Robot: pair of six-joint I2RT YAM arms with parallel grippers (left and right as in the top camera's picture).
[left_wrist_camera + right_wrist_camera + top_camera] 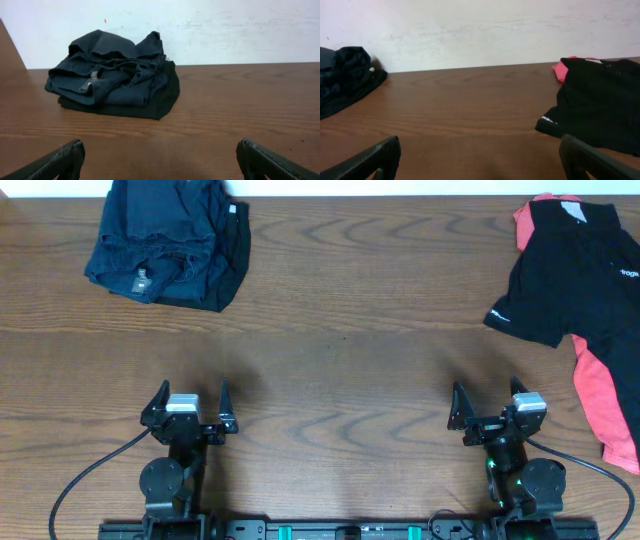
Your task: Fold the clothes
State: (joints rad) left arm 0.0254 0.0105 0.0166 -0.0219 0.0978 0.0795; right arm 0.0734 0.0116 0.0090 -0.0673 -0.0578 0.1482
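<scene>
A folded pile of dark navy garments lies at the far left of the table; it also shows in the left wrist view and at the left edge of the right wrist view. A black-and-coral shirt lies spread at the far right, also in the right wrist view. My left gripper is open and empty near the front left. My right gripper is open and empty near the front right, close to the shirt's sleeve.
The brown wooden table runs back to a white wall. The arm bases and cables sit along the front edge.
</scene>
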